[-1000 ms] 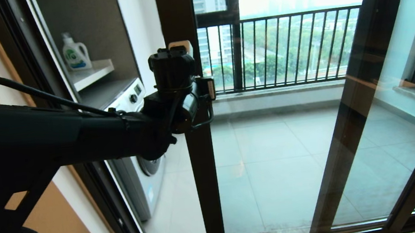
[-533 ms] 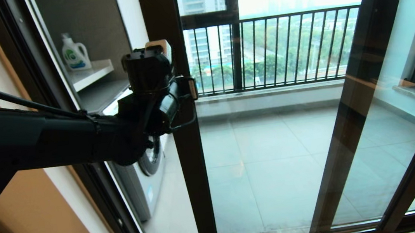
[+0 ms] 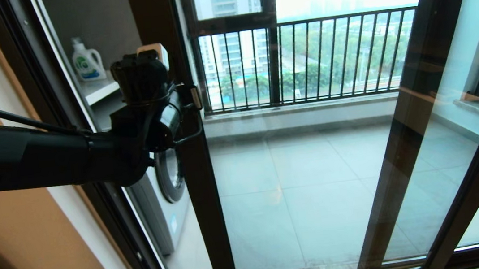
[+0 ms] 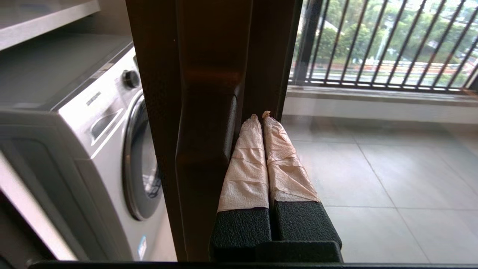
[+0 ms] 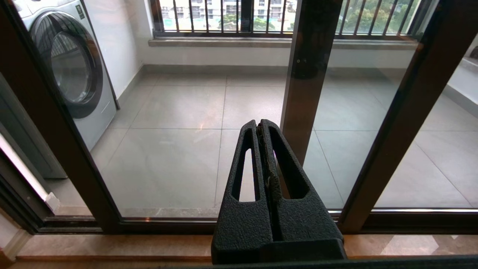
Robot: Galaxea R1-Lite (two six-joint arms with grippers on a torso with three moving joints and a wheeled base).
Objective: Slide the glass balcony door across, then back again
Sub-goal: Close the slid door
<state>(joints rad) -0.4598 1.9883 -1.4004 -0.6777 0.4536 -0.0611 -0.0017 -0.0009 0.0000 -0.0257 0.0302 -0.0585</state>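
Glass fills most of the scene: the glass balcony door (image 3: pixel 299 182), a full-height pane in a dark-brown frame, stands across the opening with its handle-side upright (image 3: pixel 199 193) toward my left. That upright has shifted steadily leftward over the last second, narrowing the open gap beside the outer door frame (image 3: pixel 109 221), so I judge the return slide to be under way and not yet complete. Through the remaining gap the washing machine (image 3: pixel 169 192) is visible on the balcony, with a detergent bottle (image 3: pixel 87 61) on the shelf (image 3: pixel 101 89) above it. My left arm reaches across at mid-height, and my left claw (image 4: pixel 260 116) sits against the right side of the molded grip on the door's upright; its taped fingers (image 4: pixel 246 160) are pressed together, pinching nothing, and bear sideways against the grip. My right claw (image 5: pixel 262 125) is parked low in front of the glass, its fingers also pressed together and holding nothing. Continued sideways pressure should bring the upright against the outer door frame.
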